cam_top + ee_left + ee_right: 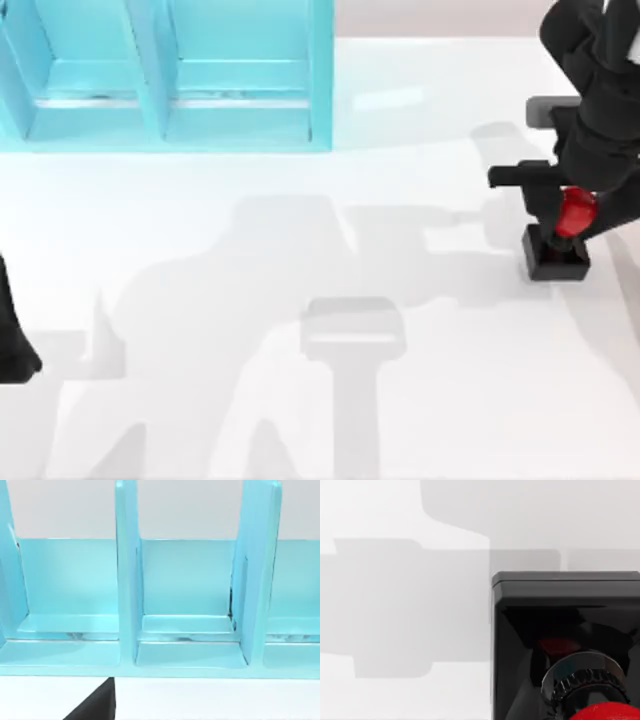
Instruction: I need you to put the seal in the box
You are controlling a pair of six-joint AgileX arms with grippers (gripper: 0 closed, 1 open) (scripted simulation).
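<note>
The seal stands on the white table at the right, its black square base down and its red knob up. My right gripper hangs directly over the knob, close around it; its grip is hidden by the arm. In the right wrist view the seal looms very near, with the red knob at the frame's edge. The box, a cyan rack with upright dividers, sits at the far left of the table. The left wrist view faces the box and its open compartments. My left gripper stays parked at the left edge.
The white table stretches between the seal and the box, crossed by grey arm shadows. The box's dividers rise well above its floor. My right arm's dark body reaches in from the far right corner.
</note>
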